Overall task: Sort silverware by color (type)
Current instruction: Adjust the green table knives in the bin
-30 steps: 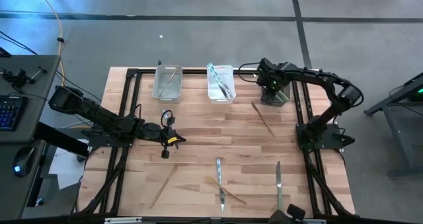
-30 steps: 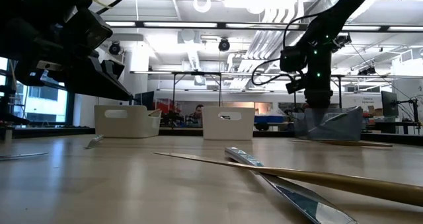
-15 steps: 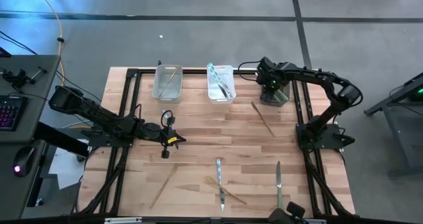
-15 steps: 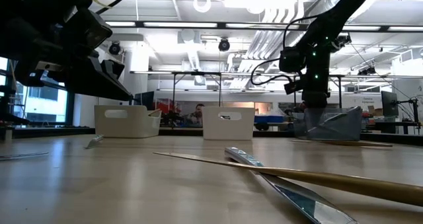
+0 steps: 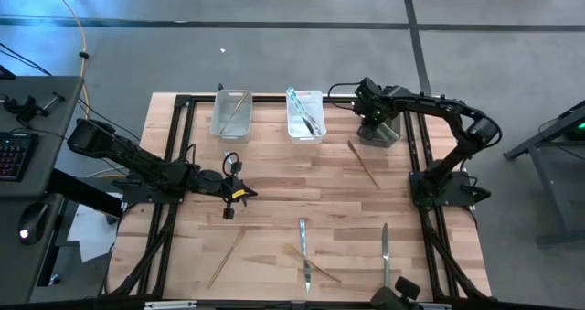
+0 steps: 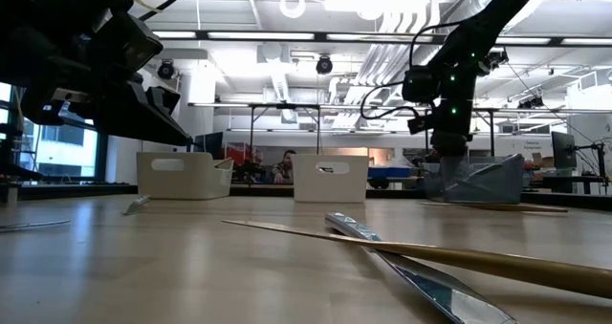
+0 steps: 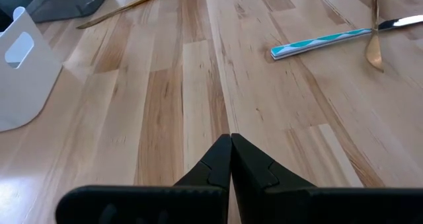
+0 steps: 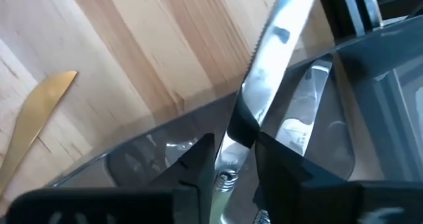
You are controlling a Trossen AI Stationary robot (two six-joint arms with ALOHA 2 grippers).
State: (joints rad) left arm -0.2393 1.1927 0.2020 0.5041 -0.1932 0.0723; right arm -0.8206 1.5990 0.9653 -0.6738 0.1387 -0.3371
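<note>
Grey concrete floor crossed by dark seams around pale wood-plank table. Black keyboard and mouse on dark side desk. White ceiling ducts and strip lights overhead.

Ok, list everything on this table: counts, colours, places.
white bins: two, far edge; one holds a gold piece, the other teal pieces
grey bin: one, far right
gold pieces: three loose; one by the grey bin, two near the front edge
teal knife: one, front, crossing a gold piece
pale knife: one, front right
serrated knife: one, silver, over the grey bin
left gripper: shut, empty, mid-left
right gripper: closing on the serrated knife
</note>
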